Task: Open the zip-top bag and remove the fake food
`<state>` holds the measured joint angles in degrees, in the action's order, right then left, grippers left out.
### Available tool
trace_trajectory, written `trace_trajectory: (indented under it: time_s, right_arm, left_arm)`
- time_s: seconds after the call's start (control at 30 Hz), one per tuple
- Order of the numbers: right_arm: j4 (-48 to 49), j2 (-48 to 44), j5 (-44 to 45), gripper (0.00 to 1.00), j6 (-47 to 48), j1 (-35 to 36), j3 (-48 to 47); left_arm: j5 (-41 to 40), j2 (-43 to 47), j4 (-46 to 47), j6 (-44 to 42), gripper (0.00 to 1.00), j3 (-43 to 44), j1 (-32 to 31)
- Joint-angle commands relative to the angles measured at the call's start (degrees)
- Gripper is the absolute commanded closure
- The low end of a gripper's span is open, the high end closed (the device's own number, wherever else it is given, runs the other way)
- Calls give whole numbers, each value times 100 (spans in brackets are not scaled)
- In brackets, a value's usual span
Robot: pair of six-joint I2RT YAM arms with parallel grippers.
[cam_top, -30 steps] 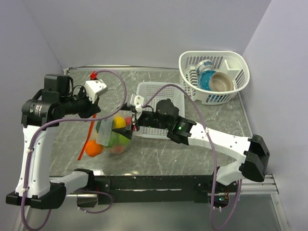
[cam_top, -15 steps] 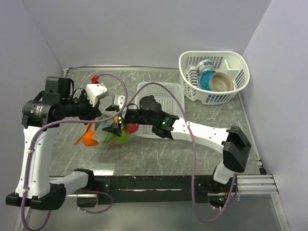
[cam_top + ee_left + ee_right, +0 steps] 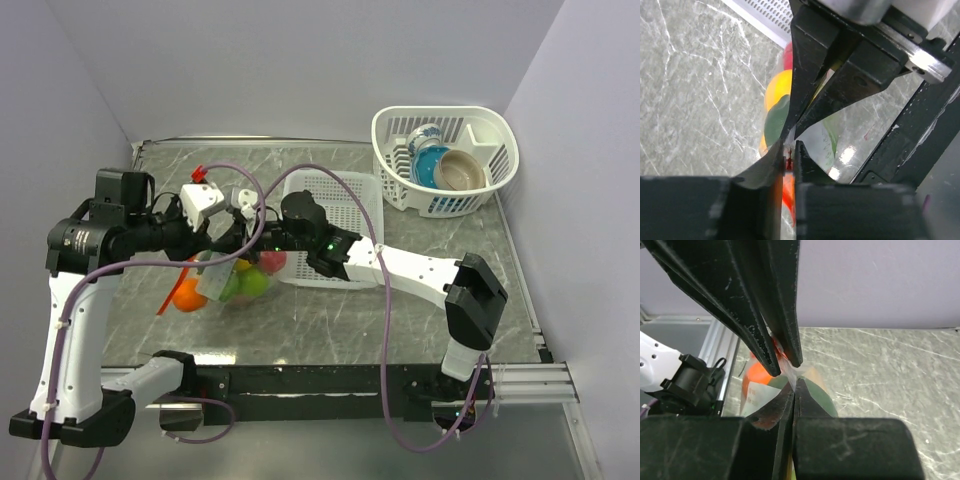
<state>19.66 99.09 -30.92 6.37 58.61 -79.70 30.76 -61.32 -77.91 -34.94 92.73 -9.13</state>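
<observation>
At the far left, the left arm [image 3: 70, 300] stands close to the side wall, so there is little room to swing outward there. Its left tool [image 3: 790, 152] is clamped on the mouth edge of the zip-top bag [image 3: 214, 278], with clear film and a sliver of the orange-red strip caught between the fingers. The bag hangs from that grip above the desk [image 3: 330, 320], left of centre. The fake food [image 3: 245, 283] bulges inside it: an orange fruit [image 3: 188, 295] lowest and furthest left, with green, yellow and red ones beside it.

The right tool [image 3: 794, 387] meets the left one tip to tip, pressed together on the bag's film from the opposite side. I judge the task to be at its opening step. The 2 tools each hold a lip, but no gap shows at the mouth, and every fruit in view sits inside the plastic. The lips have yet to be pulled apart, and all the fruit has yet to come out.

Just right of the bag lies a flat slotted basket [image 3: 345, 195], under the right forearm, which limits how far the right tool can draw back low. Bare desk lies in front of the bag, toward the arm bases. Purple cables [image 3: 385, 330] loop over both arms and could snag. A round white basket [image 3: 500, 165] holding dishes sits well apart at the far right corner.
</observation>
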Motion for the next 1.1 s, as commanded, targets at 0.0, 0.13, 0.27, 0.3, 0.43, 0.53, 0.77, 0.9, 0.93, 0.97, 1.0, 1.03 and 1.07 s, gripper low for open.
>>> trace_trajectory:
  time_s: [0.0, 0.13, 0.27, 0.3, 0.43, 0.53, 0.77, 0.9, 0.93, 0.97, 1.0, 1.03, 1.07]
  right_arm:
    - [135, -83, -55, 100, -110, -122, -274]
    - [38, -135, -11, 100, -66, -113, -221]
    - [-6, -206, 7, 100, -48, -113, -186]
    - [-23, -214, 15, 100, -40, -113, -169]
    - [-67, -250, -2, 100, -4, -122, -195]
    - [-103, -258, -28, 100, -22, -113, -230]
    - [-173, -329, -37, 100, -4, -122, -204]
    - [-191, -381, -29, 100, -4, -122, -160]
    - [-199, -399, -28, 100, 13, -113, -151]
    - [-234, -408, -28, 100, 22, -122, -160]
    - [-252, -425, -46, 100, 22, -122, -160]
    - [-270, -434, -55, 100, 31, -122, -160]
    - [-296, -443, -64, 100, 40, -122, -168]
  left_arm:
    - [-87, 76, -5, -5, 75, 104, -19]
    - [-395, 155, 398, 233, 57, 254, -19]
    - [-440, 331, 522, 268, 45, 79, -19]
    - [-431, 340, 496, 268, 45, -8, -19]
    - [-378, 314, 408, 207, 47, -123, -19]
    - [-343, 322, 452, 172, 51, -123, -19]
    - [-308, 269, 522, 84, 57, -299, -19]
    - [-334, 243, 628, 84, 62, -404, -19]
    - [-352, 226, 654, 66, 64, -422, -19]
    - [-378, 200, 680, 66, 66, -440, -19]
    - [-422, 191, 715, 66, 71, -475, -19]
    - [-413, 208, 759, 83, 73, -484, -10]
    - [-396, 208, 794, 92, 79, -458, -19]
